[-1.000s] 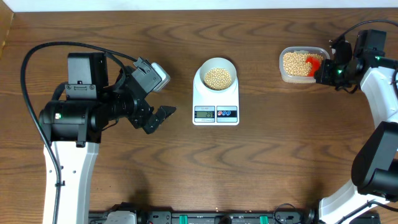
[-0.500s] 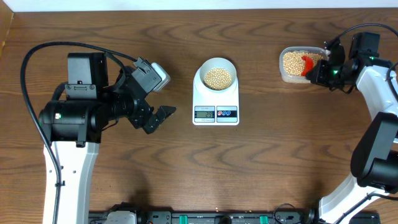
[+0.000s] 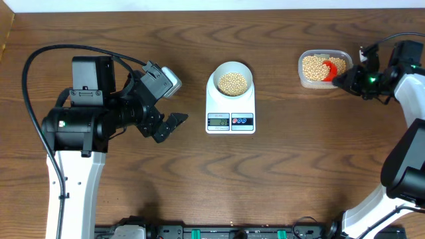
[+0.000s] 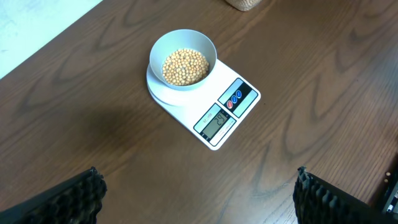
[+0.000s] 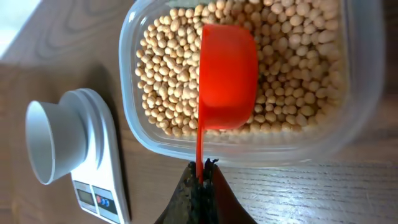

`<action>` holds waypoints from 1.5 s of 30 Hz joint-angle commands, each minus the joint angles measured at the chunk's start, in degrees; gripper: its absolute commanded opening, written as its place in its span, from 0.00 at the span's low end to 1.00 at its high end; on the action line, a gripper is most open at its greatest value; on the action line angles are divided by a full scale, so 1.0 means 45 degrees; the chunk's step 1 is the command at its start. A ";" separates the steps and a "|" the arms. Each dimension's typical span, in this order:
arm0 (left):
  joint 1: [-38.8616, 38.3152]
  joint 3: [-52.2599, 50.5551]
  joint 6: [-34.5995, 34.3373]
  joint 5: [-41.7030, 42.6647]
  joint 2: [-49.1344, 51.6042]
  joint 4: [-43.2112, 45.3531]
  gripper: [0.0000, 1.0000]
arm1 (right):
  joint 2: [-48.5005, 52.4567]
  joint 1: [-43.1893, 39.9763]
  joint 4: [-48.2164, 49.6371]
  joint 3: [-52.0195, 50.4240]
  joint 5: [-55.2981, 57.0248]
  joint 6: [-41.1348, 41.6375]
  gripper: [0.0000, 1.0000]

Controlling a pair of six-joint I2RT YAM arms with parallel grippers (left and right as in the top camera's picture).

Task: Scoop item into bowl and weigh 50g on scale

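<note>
Three views, one instant. Overhead: right gripper (image 3: 340, 78) pinched shut on the handle of the red scoop (image 3: 326, 69), wrist swung rightward since a second ago, cup slid toward the middle of the clear tub (image 3: 304, 81); probably loading another portion of beans (image 3: 311, 64). Part-filled bowl (image 3: 232, 64) seated on the scale (image 3: 214, 106). Left gripper (image 3: 174, 101) spread wide, empty, well apart. Left wrist: lit display (image 4: 216, 124), digits unreadable. Right wrist: cup lying on the beans, load hidden; bowl's contents out of sight.
</note>
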 commanded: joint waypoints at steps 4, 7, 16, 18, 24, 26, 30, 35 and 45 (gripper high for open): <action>0.0053 0.0223 -0.0019 0.0209 -0.0010 0.0005 0.98 | 0.0151 -0.0549 0.0141 -0.0097 -0.1209 0.0578 0.01; 0.0053 0.0223 -0.0019 0.0209 -0.0010 0.0005 0.98 | 0.0151 -0.0665 0.0189 -0.0097 -0.1321 0.0578 0.01; 0.0053 0.0223 -0.0019 0.0209 -0.0010 0.0005 0.98 | 0.0151 -0.1491 0.0321 -0.0097 -0.2973 0.0826 0.01; 0.0053 0.0223 -0.0019 0.0209 -0.0010 0.0005 0.98 | 0.0151 -0.1656 0.0335 -0.0097 -0.3303 0.0903 0.01; 0.0053 0.0223 -0.0019 0.0204 -0.0010 0.0005 0.99 | 0.0151 -0.1870 0.0335 -0.0097 -0.4056 0.0908 0.01; 0.0053 0.0223 -0.0019 0.0209 -0.0010 0.0005 0.98 | 0.0151 -0.1909 0.0321 -0.0097 -0.4090 0.0971 0.01; 0.0053 0.0223 -0.0019 0.0209 -0.0010 0.0005 0.99 | 0.0151 -0.1923 0.0321 -0.0097 -0.4095 0.1200 0.01; 0.0053 0.0223 -0.0019 0.0209 -0.0010 0.0005 0.98 | 0.0151 -0.1923 0.0321 -0.0097 -0.4109 0.1200 0.01; 0.0053 0.0223 -0.0019 0.0209 -0.0010 0.0005 0.99 | 0.0151 -0.1724 0.0816 -0.0097 -0.6062 0.1409 0.01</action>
